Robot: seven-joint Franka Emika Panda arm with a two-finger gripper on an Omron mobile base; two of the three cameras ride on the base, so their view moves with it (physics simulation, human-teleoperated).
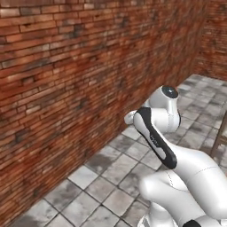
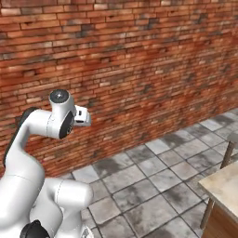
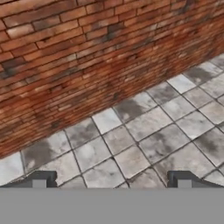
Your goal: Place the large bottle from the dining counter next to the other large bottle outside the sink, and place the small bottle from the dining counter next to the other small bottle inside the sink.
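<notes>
My gripper (image 3: 111,181) is open, its two dark fingertips (image 3: 39,179) wide apart with nothing between them. It points down at grey floor tiles in front of a red brick wall. In the right base view the white hand (image 2: 82,116) juts from the raised wrist toward that wall. A corner of the beige-topped dining counter (image 2: 228,183) with dark wood below shows at the lower right. The bottles and the sink are out of view.
The brick wall (image 2: 139,60) spans the whole front and runs close along the left (image 1: 57,88). Grey stone floor tiles (image 2: 153,186) lie open ahead. A thin wooden leg (image 1: 218,139) stands at the right edge, and another (image 2: 227,155) rises beside the counter corner.
</notes>
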